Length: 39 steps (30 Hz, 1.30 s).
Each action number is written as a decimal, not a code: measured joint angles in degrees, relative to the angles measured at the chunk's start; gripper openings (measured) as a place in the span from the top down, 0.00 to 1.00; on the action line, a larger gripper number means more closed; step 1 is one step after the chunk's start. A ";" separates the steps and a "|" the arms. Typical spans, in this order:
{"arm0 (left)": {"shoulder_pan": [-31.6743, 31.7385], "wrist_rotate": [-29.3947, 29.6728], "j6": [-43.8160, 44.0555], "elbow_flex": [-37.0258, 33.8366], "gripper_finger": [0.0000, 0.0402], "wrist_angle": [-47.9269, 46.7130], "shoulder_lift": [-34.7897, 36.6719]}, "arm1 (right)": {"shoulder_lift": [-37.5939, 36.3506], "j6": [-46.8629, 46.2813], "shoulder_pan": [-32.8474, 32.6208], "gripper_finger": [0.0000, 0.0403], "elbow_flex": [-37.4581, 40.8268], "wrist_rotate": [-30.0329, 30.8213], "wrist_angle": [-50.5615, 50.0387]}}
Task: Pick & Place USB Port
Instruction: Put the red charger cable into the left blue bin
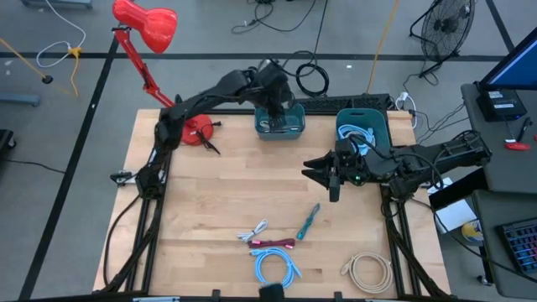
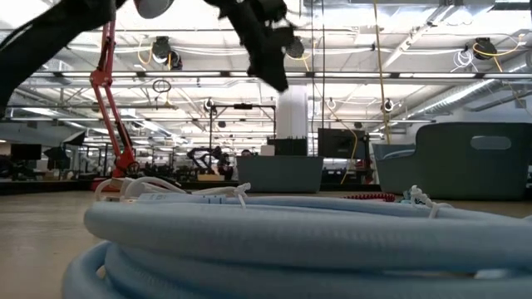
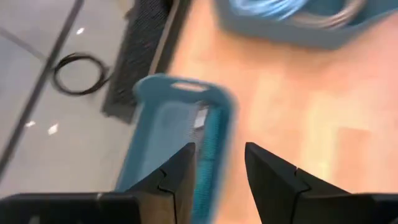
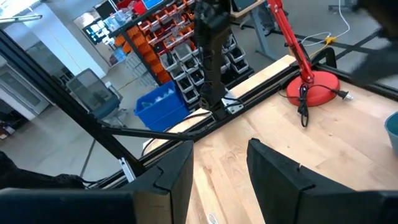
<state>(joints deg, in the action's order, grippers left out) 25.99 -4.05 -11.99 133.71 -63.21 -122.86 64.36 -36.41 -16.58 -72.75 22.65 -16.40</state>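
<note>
Left gripper [image 1: 278, 107] poised above small teal bin [image 1: 279, 123] at far centre of table [image 1: 210, 210], fingers [image 3: 180, 174] parted, nothing between them. Inside that bin: pale cable end with a connector lying on the floor, most likely the USB item; exact type unclear. Larger teal bin [image 1: 364, 126] at far right, holding coiled light-blue cable [image 1: 359, 134]. Right gripper [image 1: 323, 174] hovering over bare wood at mid-right, jaws apart and empty. Near edge: white cable [image 1: 252, 232], maroon cable [image 1: 273, 243], teal cable [image 1: 308, 221], blue coil [image 1: 277, 268], beige coil [image 1: 369, 272]. Red desk lamp [image 1: 147, 25] at far left.
</note>
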 joint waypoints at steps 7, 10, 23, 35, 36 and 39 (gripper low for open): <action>-7.10 -7.78 4.43 0.00 0.64 -6.41 5.94 | 0.00 0.75 0.09 0.65 0.00 -0.15 -0.46; -11.55 -9.63 6.17 0.00 0.64 -9.12 7.61 | 0.00 1.06 0.09 0.65 0.00 -0.21 -0.64; -32.80 -3.51 16.86 0.00 0.64 -15.18 9.41 | -0.05 0.17 0.09 0.65 0.01 -2.18 -2.87; -48.29 11.69 29.14 -0.02 0.64 -22.10 9.39 | -0.20 -5.78 -0.09 0.65 0.02 -7.38 -14.52; -49.20 13.14 30.87 -0.02 0.64 -23.08 9.39 | -0.20 -6.58 -0.28 0.65 0.02 -7.84 -15.74; -52.38 16.96 36.30 -0.04 0.64 -25.42 9.37 | -0.20 -9.01 -1.34 0.65 0.02 -7.73 -18.45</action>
<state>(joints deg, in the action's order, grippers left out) -26.39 12.90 24.31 133.67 -88.63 -113.49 64.16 -45.42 -17.92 -72.73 14.92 -34.85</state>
